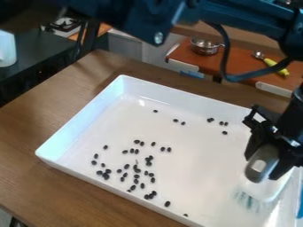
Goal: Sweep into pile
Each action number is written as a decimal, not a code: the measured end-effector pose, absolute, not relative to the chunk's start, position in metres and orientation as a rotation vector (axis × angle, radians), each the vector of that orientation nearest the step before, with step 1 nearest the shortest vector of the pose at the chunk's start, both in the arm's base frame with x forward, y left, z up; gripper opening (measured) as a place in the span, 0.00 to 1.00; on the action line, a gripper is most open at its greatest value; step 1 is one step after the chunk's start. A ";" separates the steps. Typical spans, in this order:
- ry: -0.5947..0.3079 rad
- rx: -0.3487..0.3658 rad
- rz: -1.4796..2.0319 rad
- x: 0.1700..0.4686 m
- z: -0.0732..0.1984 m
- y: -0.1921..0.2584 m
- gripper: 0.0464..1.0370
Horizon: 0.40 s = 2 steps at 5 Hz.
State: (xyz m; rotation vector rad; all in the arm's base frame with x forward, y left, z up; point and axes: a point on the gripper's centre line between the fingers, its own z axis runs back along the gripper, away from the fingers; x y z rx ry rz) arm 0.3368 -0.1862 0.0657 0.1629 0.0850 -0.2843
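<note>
"What do we lose near us?"

"The near corner of our shallow white rectangular tray (80,116) is cut off. We see the bluish bristles (248,201) of the white, grey-handled brush (265,187) blurred."

"Far left?"

"We see a white container (6,49), cut off."

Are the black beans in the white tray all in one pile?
No, the black beans lie spread over the white tray, with several apart toward its far side.
</note>
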 end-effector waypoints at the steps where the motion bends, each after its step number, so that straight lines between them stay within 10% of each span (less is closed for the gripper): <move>1: 0.084 0.171 -0.299 0.333 0.066 -0.175 0.47; 2: 0.086 0.193 -0.275 0.334 0.065 -0.161 0.47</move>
